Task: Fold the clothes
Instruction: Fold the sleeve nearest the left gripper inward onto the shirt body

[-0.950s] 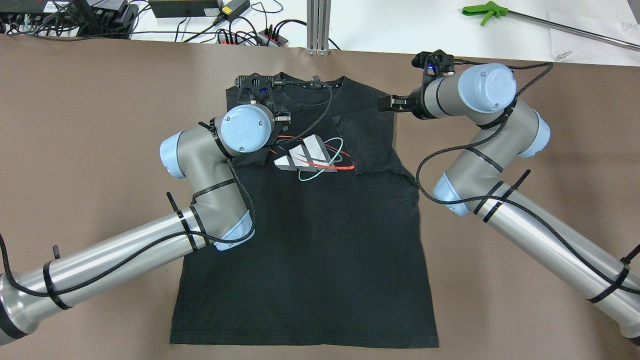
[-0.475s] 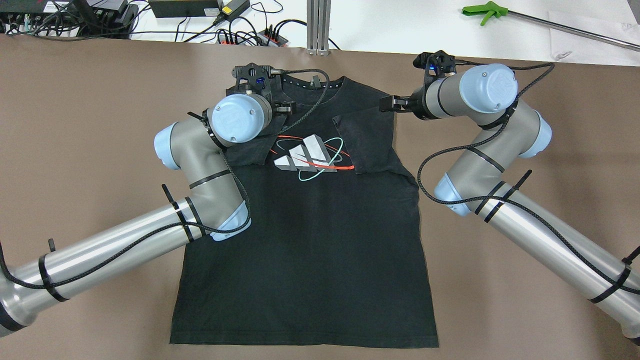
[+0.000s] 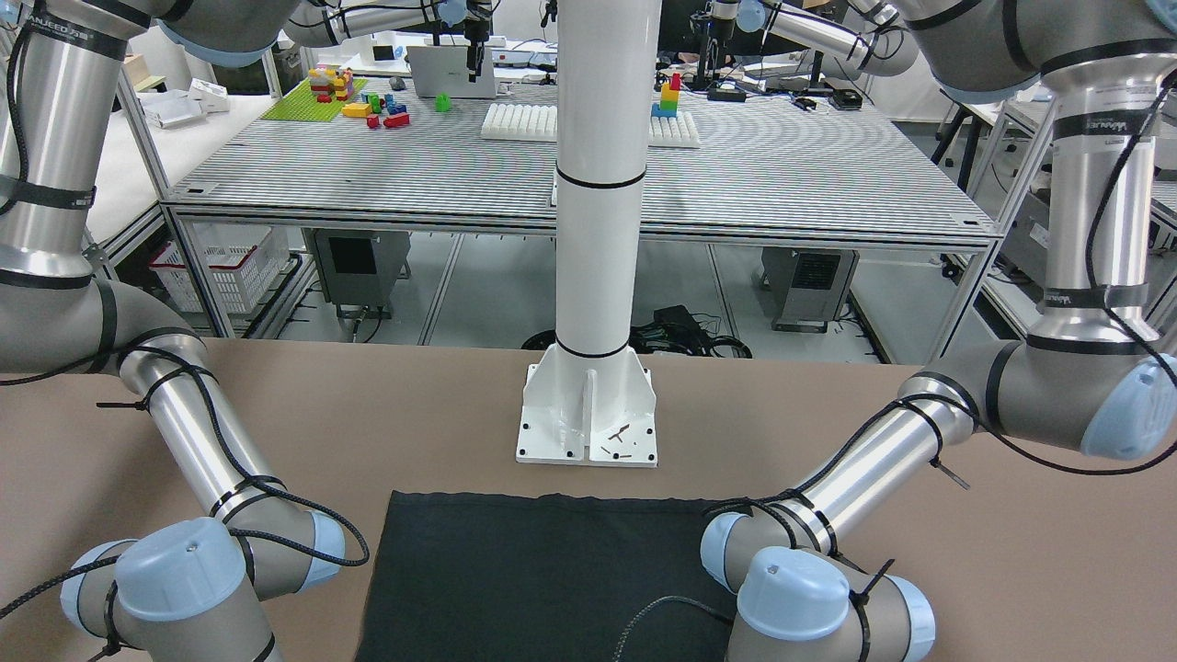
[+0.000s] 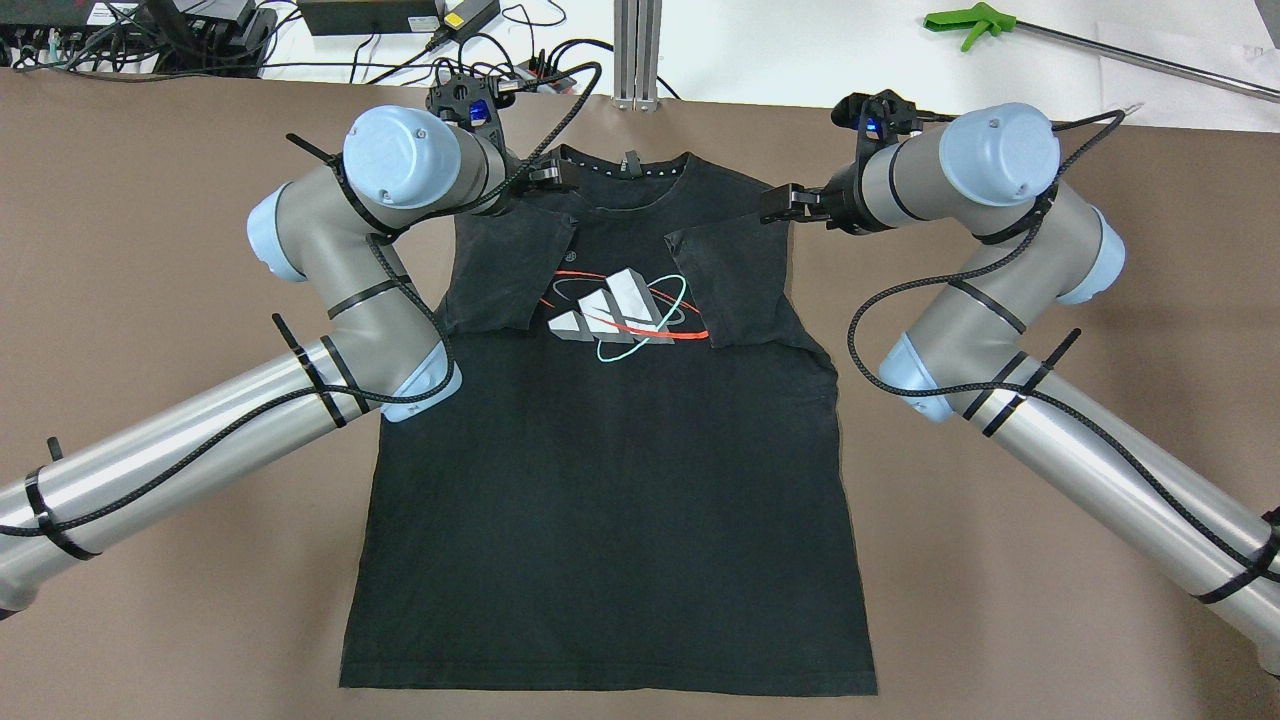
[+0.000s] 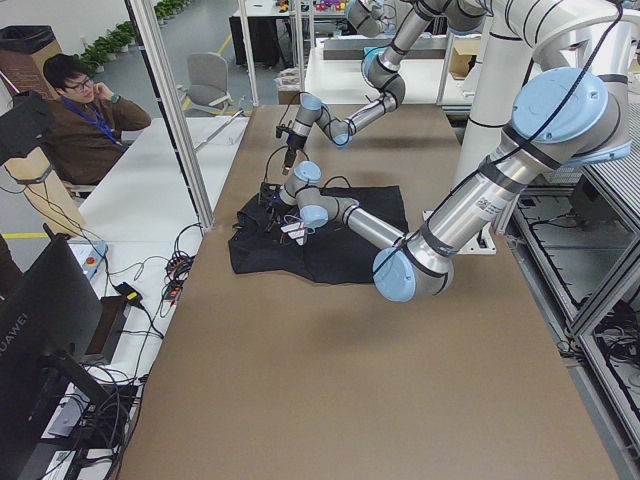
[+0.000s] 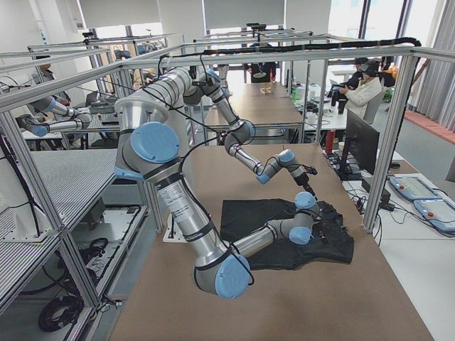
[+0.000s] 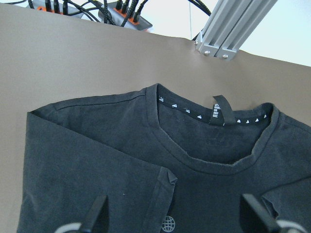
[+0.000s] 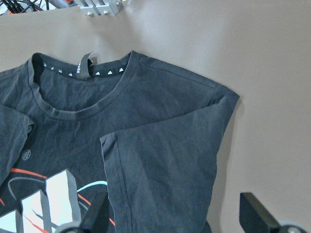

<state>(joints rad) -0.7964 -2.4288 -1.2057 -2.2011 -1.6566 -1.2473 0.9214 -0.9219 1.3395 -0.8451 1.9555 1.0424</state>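
A black T-shirt lies flat on the brown table, collar at the far side, with a white, red and teal logo on the chest. Both sleeves are folded inward over the chest: one on the left, one on the right. My left gripper hovers open and empty over the shirt's left shoulder near the collar. My right gripper hovers open and empty at the right shoulder edge. The right wrist view shows the folded sleeve below its spread fingers.
Cables and power strips and an aluminium post sit just beyond the collar. A green grabber tool lies at the far right. The robot's white pedestal stands behind the hem. A person sits beside the table.
My left arm has swung back and to the left, off the chest toward the collar, uncovering the folded left sleeve. My right arm has barely moved.
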